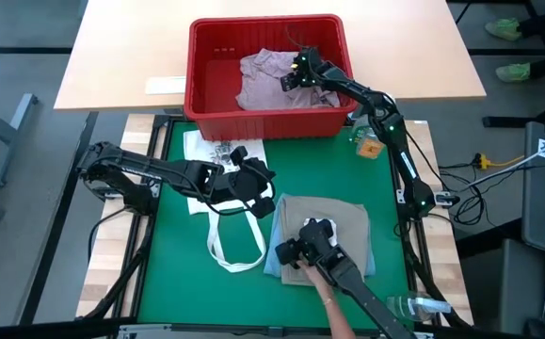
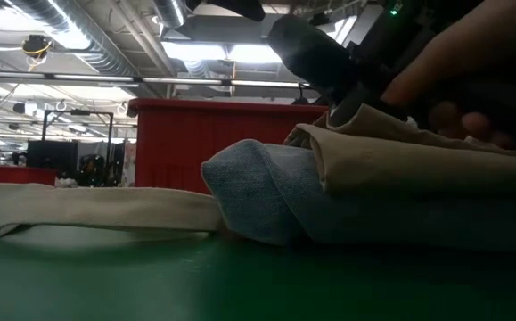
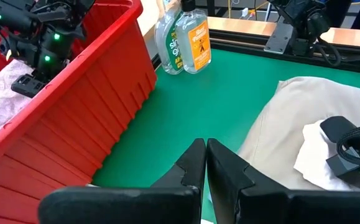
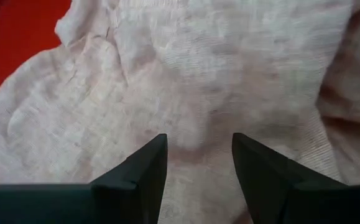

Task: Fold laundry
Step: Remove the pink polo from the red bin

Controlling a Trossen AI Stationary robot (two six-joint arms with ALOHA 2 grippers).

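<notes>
Pink shirt (image 1: 264, 77): 1; folded garments (image 1: 333, 226): 2; bottles (image 3: 183, 34): 3.

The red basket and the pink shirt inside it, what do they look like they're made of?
The red ribbed basket looks like moulded plastic: smooth, slightly glossy walls with stiff vertical ribs. The pale pink heathered shirt looks like a light woven or fine-knit cloth, perhaps a cotton or linen blend: matte, flecked and softly creased.

Ceiling strip lights (image 2: 195, 49) glare brightly in the low view, leaving the near cloth stack (image 2: 373, 192) dim and soft-focused, while the overhead view is evenly lit with faint shadows on the green mat (image 1: 319, 169).
</notes>
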